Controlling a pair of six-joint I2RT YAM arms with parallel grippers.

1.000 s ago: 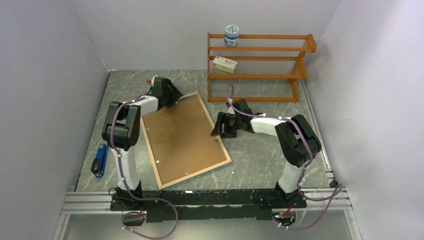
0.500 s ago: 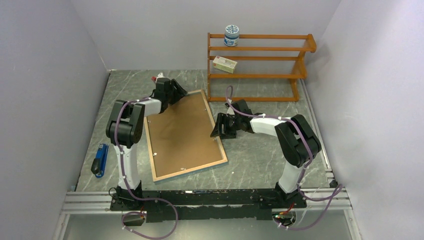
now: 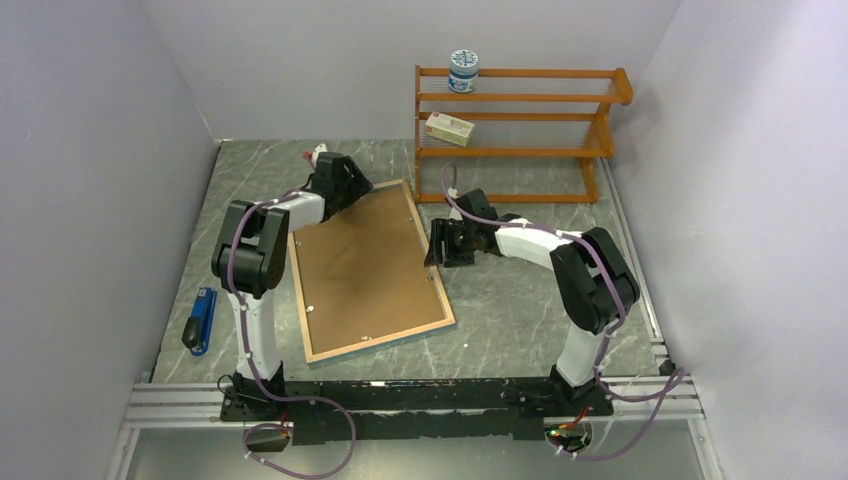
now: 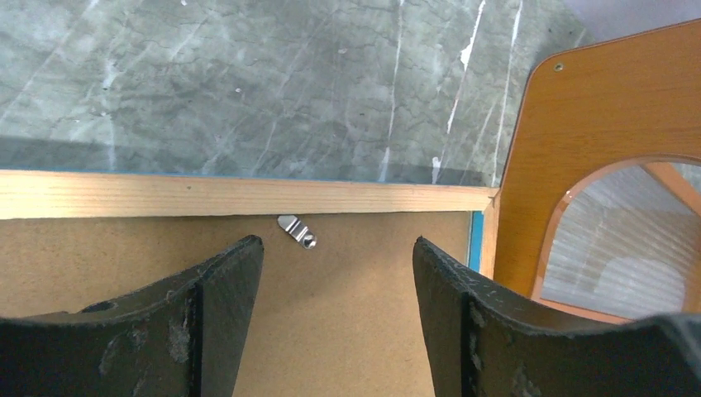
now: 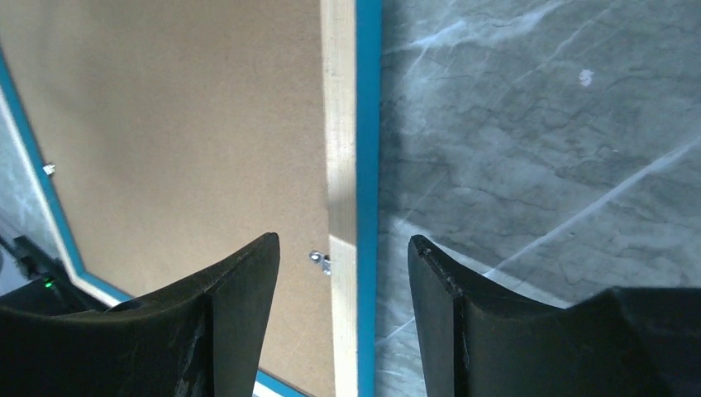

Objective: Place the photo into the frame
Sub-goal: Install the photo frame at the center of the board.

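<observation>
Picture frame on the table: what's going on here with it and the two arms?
The picture frame lies face down on the marble table, with its brown backing board facing up. The left hand hovers open over the far edge, just short of a metal clip. The right hand hovers open astride the right rim, beside another clip. Neither hand holds anything, and no photo is in view.

Face down and flat on the desk (image 3: 520,310), left of centre: the frame (image 3: 380,340). Pale wood rim up, thin blue edging outside it, brown backing board (image 3: 365,265) seated inside. Skewed, long sides slanting toward the desk's far left corner.
</observation>
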